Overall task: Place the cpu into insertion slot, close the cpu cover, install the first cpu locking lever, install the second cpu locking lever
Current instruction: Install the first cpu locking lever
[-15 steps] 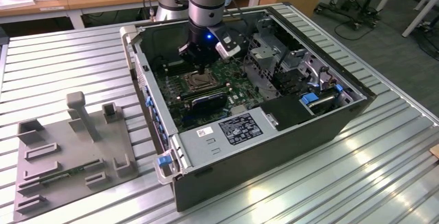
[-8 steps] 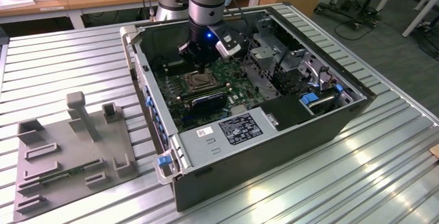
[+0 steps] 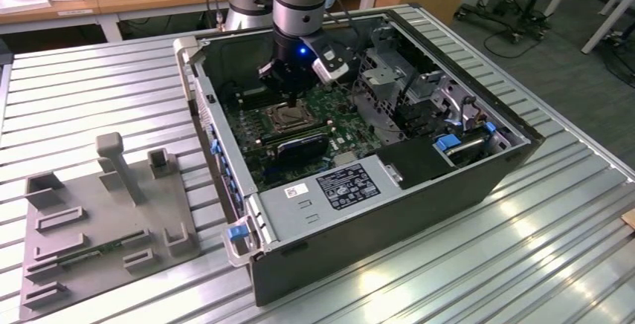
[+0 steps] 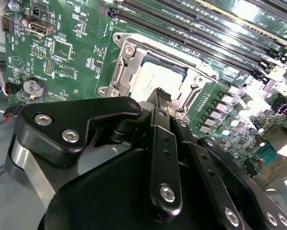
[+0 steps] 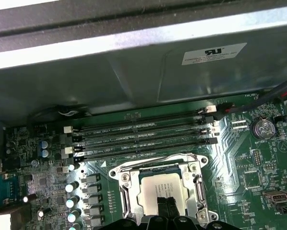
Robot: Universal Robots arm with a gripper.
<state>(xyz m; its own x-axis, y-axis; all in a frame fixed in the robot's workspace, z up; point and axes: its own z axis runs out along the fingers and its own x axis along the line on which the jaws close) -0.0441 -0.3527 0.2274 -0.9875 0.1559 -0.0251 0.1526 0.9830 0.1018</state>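
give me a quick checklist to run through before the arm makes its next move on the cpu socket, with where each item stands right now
1. The cpu lies in the insertion slot: ok.
2. The cpu cover is down around the chip: looks ok in both wrist views.
3. Locking levers latched: cannot tell.
4. The pincer is shut and holds nothing: ok.
5. Pincer tips sit over the chip's near edge; contact: cannot tell.
6. Memory slots beside the socket are bare but for one memory stick, nothing in the way: ok.
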